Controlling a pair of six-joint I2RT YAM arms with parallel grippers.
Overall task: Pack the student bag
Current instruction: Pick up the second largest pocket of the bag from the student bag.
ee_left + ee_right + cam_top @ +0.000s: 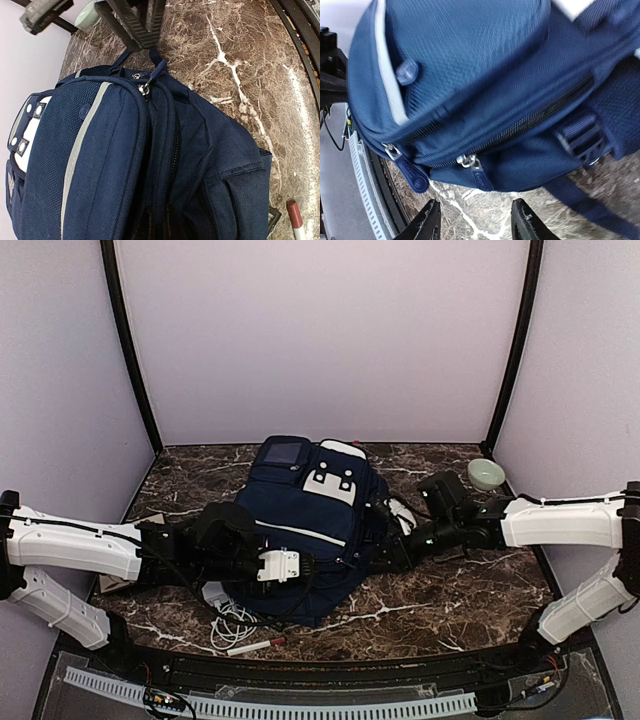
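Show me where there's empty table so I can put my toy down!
Best bare patch: the marble tabletop near the front right, between the student bag and the right arm's base. Another lies at the back left, between bag and left wall. Crowded: front left, with white cables and a red-capped pen; a green bowl fills the back right corner.

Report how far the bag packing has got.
Done: nothing visibly packed; the bag's zips look closed. In hand: left end effector shut beside a zipper tab; right end effector open, empty. Left: pen and cable lie outside on the table.
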